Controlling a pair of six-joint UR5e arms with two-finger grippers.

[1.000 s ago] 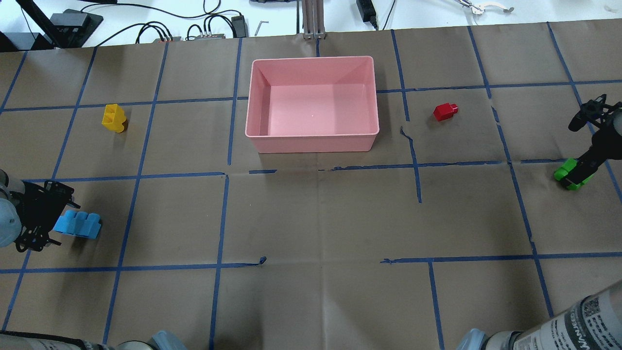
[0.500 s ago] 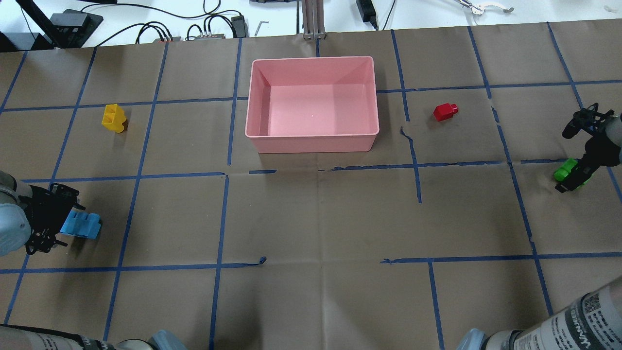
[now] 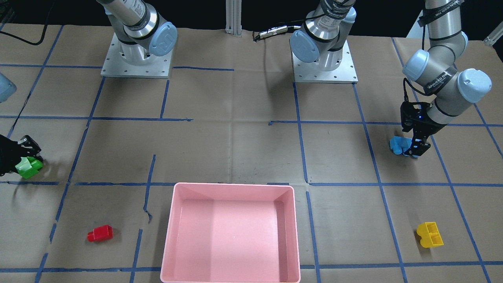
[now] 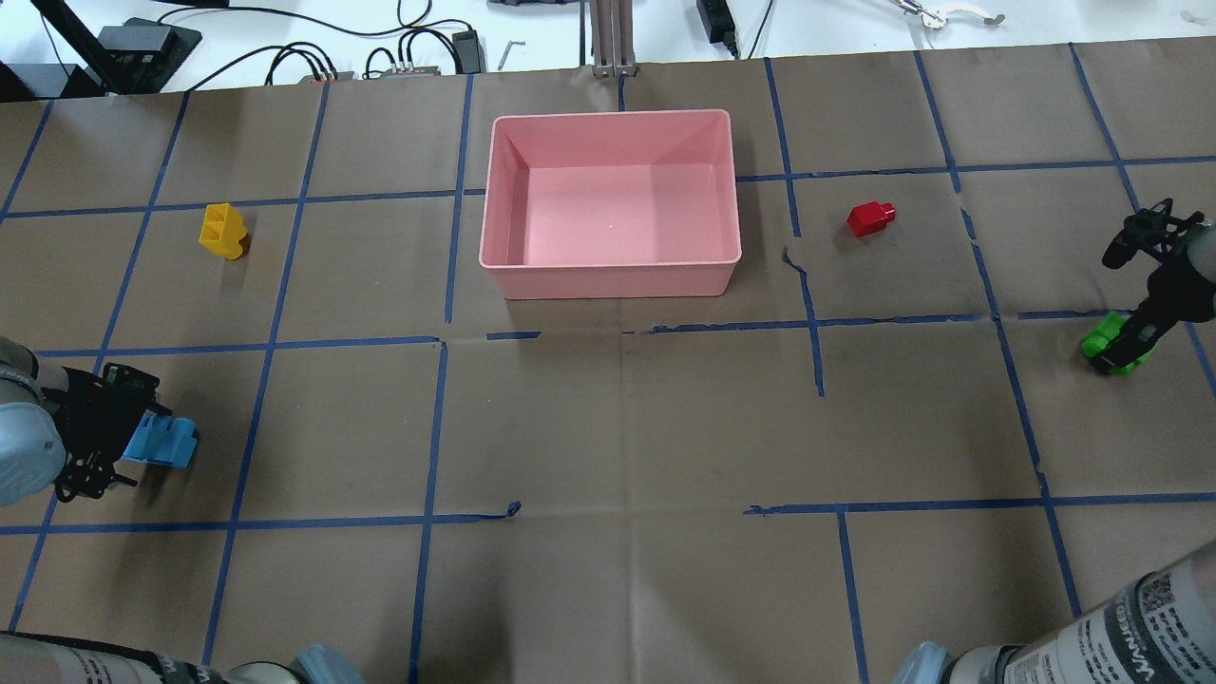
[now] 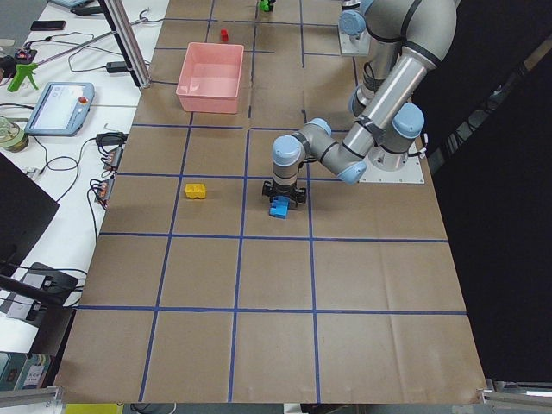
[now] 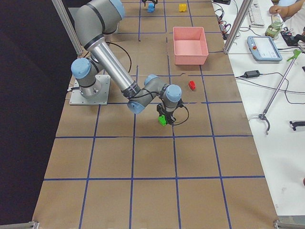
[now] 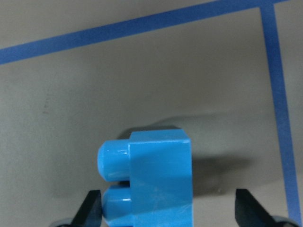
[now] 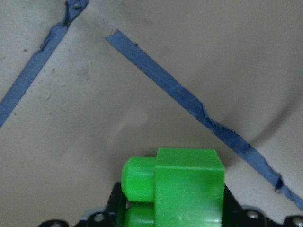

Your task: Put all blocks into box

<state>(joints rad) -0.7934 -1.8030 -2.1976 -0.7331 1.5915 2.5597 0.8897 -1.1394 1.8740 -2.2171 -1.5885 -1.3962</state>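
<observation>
Left gripper (image 7: 168, 209) sits low, near left, jaws spread round the long light-blue plastic brick (image 3: 396, 144), ready to squeeze. Right gripper (image 8: 170, 215) pinches the green plastic brick (image 4: 1100, 346), on the right, to carry it to the big pink plastic box (image 4: 608, 264)

Built of silver-grey tubing in left arm (image 3: 440, 23) and right arm (image 3: 125, 11), capped at the joints with pale-blue discs (image 3: 477, 84). Banded with black lettering (image 3: 441, 77). Bolted to square metal base plates (image 3: 165, 70) — screws (image 3: 118, 72) at the edges. Tipped with black left gripper (image 3: 411, 151) and right gripper (image 3: 24, 165); thin black cable (image 3: 406, 84) at the left wrist.
</observation>
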